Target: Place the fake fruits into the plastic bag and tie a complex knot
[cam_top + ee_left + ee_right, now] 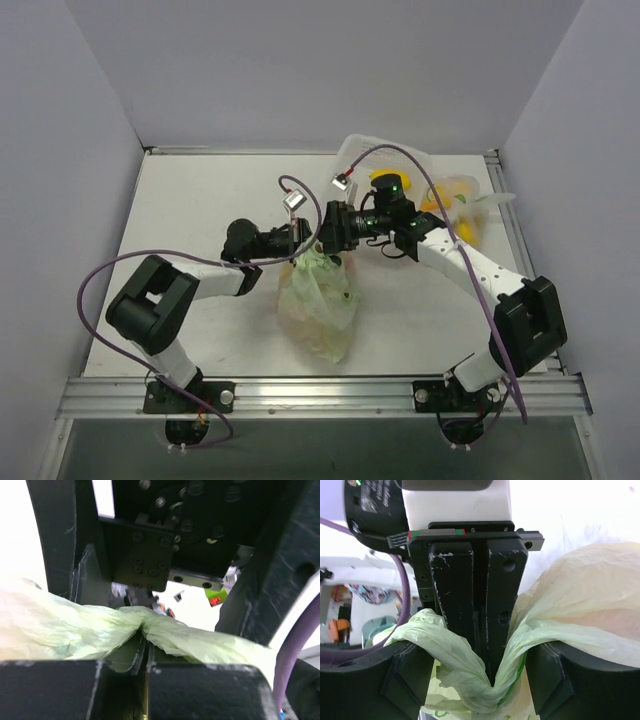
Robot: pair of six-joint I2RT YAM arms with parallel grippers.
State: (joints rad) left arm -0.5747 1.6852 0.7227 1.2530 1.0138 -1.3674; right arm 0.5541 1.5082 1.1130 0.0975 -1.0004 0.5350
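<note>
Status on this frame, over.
Left pincer shut on bag, at its twisted neck. Right pincer open, straddling that neck. Yellow fruit outside, in clear bag back right.

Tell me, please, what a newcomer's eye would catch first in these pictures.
First, the pale green plastic bag bulging at the centre of the table, its neck twisted into a strand. The left gripper is shut on that strand, with the right gripper open around it. At the back right lie yellow fake fruits amid clear plastic.
</note>
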